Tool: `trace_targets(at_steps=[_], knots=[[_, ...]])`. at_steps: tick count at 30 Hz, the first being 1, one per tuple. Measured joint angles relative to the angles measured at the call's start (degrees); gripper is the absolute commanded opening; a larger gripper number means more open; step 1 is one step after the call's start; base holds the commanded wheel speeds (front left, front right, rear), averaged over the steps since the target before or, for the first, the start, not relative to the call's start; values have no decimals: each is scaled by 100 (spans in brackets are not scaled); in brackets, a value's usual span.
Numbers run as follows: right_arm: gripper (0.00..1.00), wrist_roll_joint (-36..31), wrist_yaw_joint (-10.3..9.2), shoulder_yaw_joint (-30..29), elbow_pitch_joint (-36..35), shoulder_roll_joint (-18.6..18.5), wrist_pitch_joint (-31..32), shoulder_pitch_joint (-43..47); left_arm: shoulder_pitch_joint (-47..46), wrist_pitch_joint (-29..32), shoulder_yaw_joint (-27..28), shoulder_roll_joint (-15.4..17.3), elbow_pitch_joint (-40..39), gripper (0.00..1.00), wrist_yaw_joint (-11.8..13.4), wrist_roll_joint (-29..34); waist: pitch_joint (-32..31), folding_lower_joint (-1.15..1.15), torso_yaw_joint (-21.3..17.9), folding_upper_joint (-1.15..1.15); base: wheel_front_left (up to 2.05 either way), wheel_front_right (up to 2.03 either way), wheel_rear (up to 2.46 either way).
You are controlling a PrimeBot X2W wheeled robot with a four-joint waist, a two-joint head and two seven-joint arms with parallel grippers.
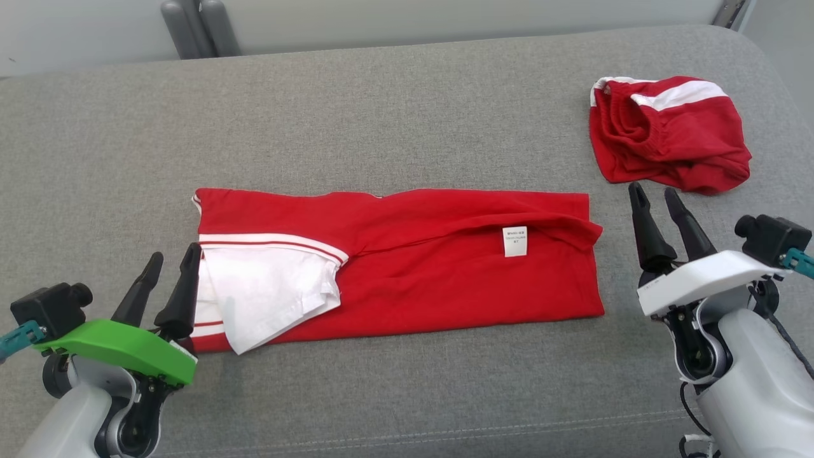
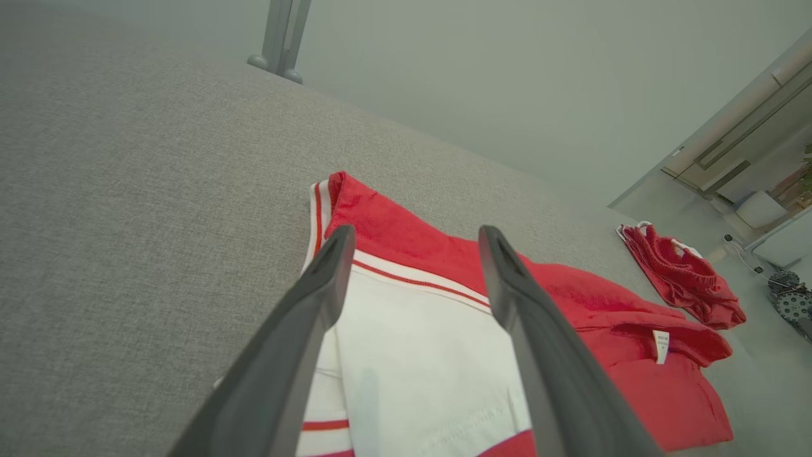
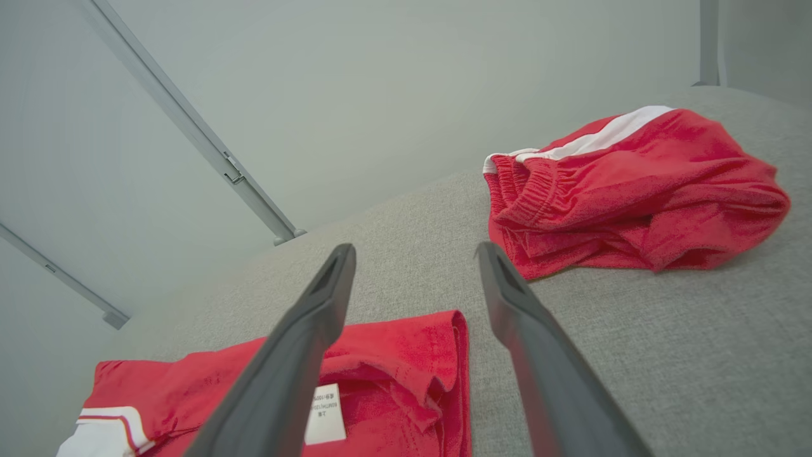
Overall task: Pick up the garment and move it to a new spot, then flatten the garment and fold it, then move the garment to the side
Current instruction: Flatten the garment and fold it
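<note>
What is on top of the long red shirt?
A white sleeve lies folded over the red shirt at its left end; a small white label sits further right. Layers beneath are covered, unseen.

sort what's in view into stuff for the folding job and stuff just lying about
For the job:
- folded red and white shirt
- left end effector and right end effector, both open, one by each end of the shirt

Lying about:
- bunched red shorts, far right
- grey posts behind the cushion
</note>
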Motion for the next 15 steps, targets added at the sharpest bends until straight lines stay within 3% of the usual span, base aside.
trace_targets(at_steps=[5, 15], knots=[[100, 137, 0, -209, -34, 126, 1, 350, 74, 0, 280, -177, 108, 100, 234, 296, -8, 0, 7, 0, 0, 0, 0], [100, 201, 16, -135, 123, 302, 1, 803, 182, 0, 501, -401, 192, 100, 350, 719, -43, 0, 2, 0, 0, 0, 0]])
